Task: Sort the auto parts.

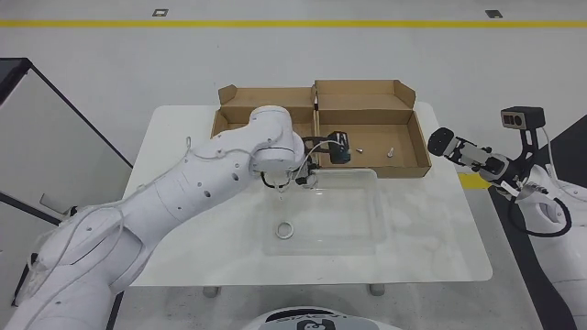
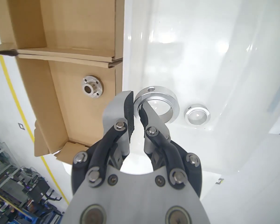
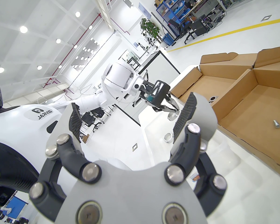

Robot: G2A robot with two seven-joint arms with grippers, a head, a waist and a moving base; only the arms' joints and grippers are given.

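**Two rings: one clamped by its wall, one lying loose**

Two metal rings sit close to the left gripper (image 2: 135, 102). Its jaws are clenched on the large ring (image 2: 155, 103). One pad (image 2: 130, 115) presses the outside of the ring's wall and the other finger reaches through the ring's hole, so only the near part of the wall lies between the jaws. The rest of the ring juts out past the fingertips, and a threaded hole in the rim faces away from the gripper. Seen from the right wrist, the held ring (image 3: 171, 116) hangs clear of the floor of the clear tray (image 2: 200, 47).

The small ring (image 2: 197, 115) lies flat on the tray floor, on the inner finger's side of the jaws. It is just beyond the large ring and not touching it.

On the outer finger's side, past the tray wall, a flanged hub (image 2: 92, 87) rests on the floor of a cardboard box (image 2: 58, 99). It is near the jaws but outside them. Farther off on that same side, a second cardboard box (image 3: 259, 103) holds a bolt (image 3: 275, 124), well apart from both grippers.

The right gripper (image 3: 131, 115) hangs off the table's (image 1: 431, 238) edge with its jaws spread wide and nothing between them. It is well apart from the rings.
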